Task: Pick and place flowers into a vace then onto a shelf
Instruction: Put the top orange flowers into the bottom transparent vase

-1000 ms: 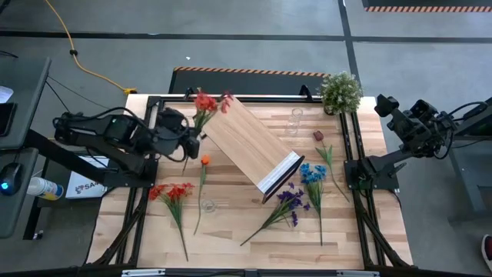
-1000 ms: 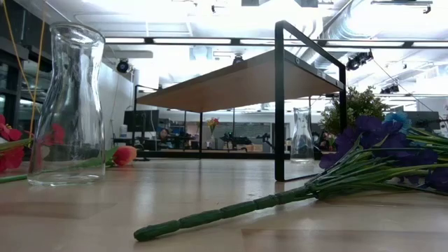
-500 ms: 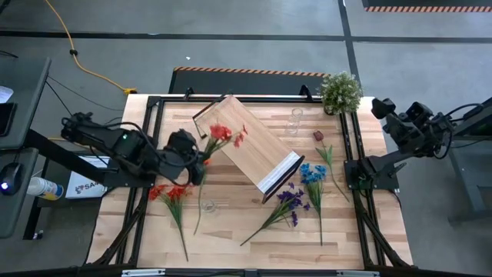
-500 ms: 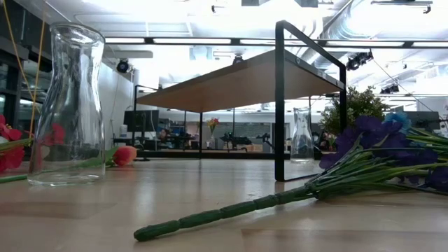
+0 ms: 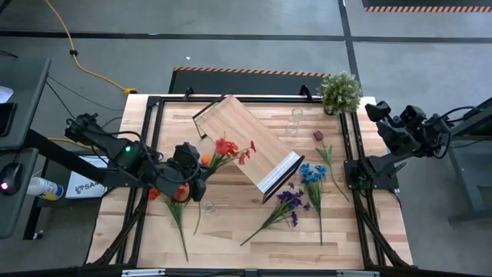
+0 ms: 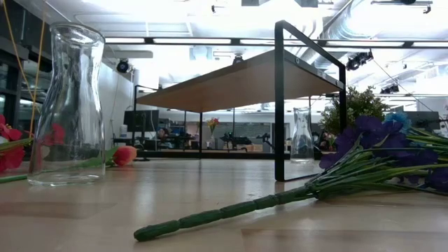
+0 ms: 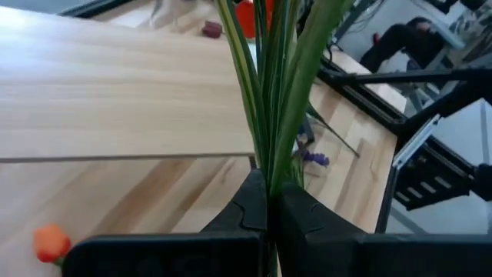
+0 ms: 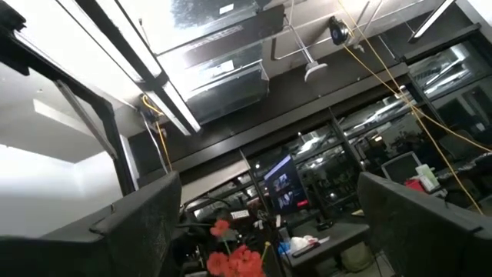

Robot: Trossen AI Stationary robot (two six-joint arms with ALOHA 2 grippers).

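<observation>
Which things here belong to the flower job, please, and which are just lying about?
Job: red flowers in left gripper; purple flowers; blue flowers; glass vase; shelf.
Lying about: potted plant; yellow cable.

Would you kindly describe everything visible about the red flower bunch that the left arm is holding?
The red artificial flower bunch has several bright red blooms on thin green stalks with long narrow leaves, plastic or fabric by the look of it. The left tool is shut on the stalks, which pass between its two dark fingers. From above, the bunch is held off the tabletop, its blooms over the near-left edge of the long light-wood shelf with the dark metal frame. Only the fingers visibly touch it.
</observation>
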